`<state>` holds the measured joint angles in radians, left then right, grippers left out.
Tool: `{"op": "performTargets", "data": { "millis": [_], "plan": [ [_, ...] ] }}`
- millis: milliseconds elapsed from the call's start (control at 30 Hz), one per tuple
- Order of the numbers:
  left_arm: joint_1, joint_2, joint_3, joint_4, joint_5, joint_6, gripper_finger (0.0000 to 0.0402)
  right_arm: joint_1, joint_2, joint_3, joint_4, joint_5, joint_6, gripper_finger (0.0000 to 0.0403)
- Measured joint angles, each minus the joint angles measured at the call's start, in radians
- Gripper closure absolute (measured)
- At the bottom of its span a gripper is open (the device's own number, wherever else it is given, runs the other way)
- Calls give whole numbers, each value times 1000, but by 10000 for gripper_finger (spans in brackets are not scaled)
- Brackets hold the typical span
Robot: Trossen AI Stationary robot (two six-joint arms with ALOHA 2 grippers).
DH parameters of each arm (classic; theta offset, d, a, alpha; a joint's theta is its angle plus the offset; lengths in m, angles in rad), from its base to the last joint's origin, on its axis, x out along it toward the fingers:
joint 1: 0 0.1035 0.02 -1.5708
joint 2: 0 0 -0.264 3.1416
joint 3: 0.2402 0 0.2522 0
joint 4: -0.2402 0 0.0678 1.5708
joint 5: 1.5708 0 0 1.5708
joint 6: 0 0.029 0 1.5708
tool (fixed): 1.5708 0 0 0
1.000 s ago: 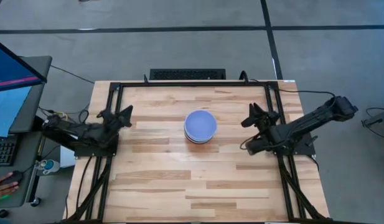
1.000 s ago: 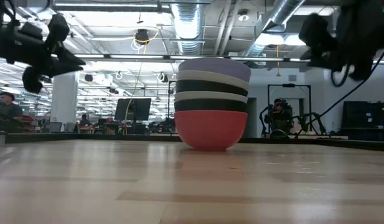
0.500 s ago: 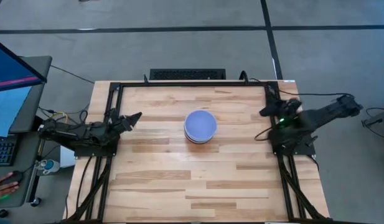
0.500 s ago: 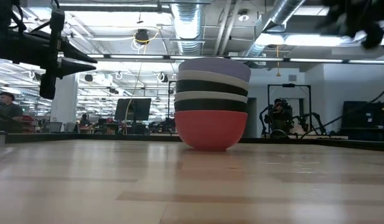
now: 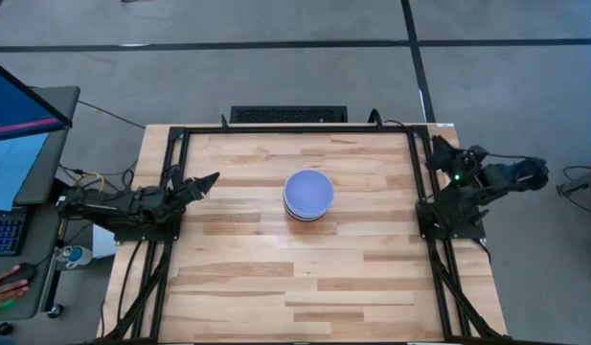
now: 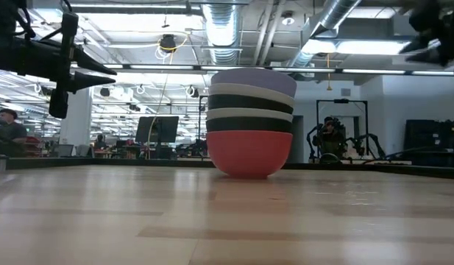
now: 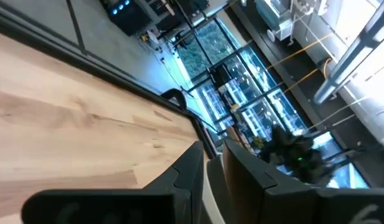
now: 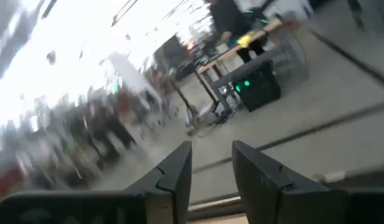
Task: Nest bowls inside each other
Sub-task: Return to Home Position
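Note:
The bowls [image 5: 307, 195] stand nested in one stack at the table's middle, its base on the wood. In the low view the bowls [image 6: 249, 121] show a red one at the bottom, black and white rims above it, and a lavender-blue one on top. My left gripper [image 5: 211, 179] hovers by the left rail, slightly open and pointing toward the stack, well apart from it; it also shows in the low view [image 6: 101, 76]. My right gripper [image 5: 437, 151] sits over the right rail near the far corner, slightly open and holding nothing.
A black frame rail [image 5: 295, 130] runs around the wooden table [image 5: 276, 278]. A black box [image 5: 288, 114] lies beyond the far edge. Left of the table stand a monitor [image 5: 22, 110] and a person's hand [image 5: 8, 285]. Bare wood surrounds the stack.
My right gripper has drawn back from near the stack to the table's right edge and toward the far corner, rising. My left gripper has turned level, pointing at the stack, and its fingers have stayed slightly open. The bowl stack has stayed still.

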<state>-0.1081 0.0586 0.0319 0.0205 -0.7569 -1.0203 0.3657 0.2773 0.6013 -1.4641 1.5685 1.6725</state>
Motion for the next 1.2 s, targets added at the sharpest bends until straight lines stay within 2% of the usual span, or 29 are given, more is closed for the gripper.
{"op": "performTargets", "data": {
  "millis": [133,233,367,467,500,633,733,767,867,933,1033,1200],
  "plan": [
    [0,0,0,0,1,-14,349,-75,-105,-127,3,-2,232,264],
    [0,0,0,0,-6,12,349,-150,-144,-177,37,0,242,264],
    [0,0,0,-5,-69,105,349,-246,-153,-226,187,-24,93,266],
    [0,0,-1,-11,-176,206,349,-285,-154,-231,267,-171,68,265],
    [0,0,-1,-14,-199,236,349,-293,-153,-230,269,-217,22,265],
    [-1,0,-1,-22,-255,389,349,-319,-139,-280,259,-310,-332,262],
    [0,0,-1,-23,-271,405,349,-324,-133,-282,342,-344,-386,262],
    [0,1,-1,-28,-289,414,349,-323,-134,-289,342,-342,-375,263],
    [0,25,-2,-40,-397,519,349,-320,-135,-332,336,-195,-343,264],
    [0,36,-3,-44,-471,581,349,-317,-131,-335,288,-144,-334,263],
    [0,52,-5,-50,-573,599,349,-317,-121,-334,283,-122,-394,262],
    [0,53,-5,-67,-726,610,349,-316,-122,-334,281,-132,-333,264]
  ]
}}
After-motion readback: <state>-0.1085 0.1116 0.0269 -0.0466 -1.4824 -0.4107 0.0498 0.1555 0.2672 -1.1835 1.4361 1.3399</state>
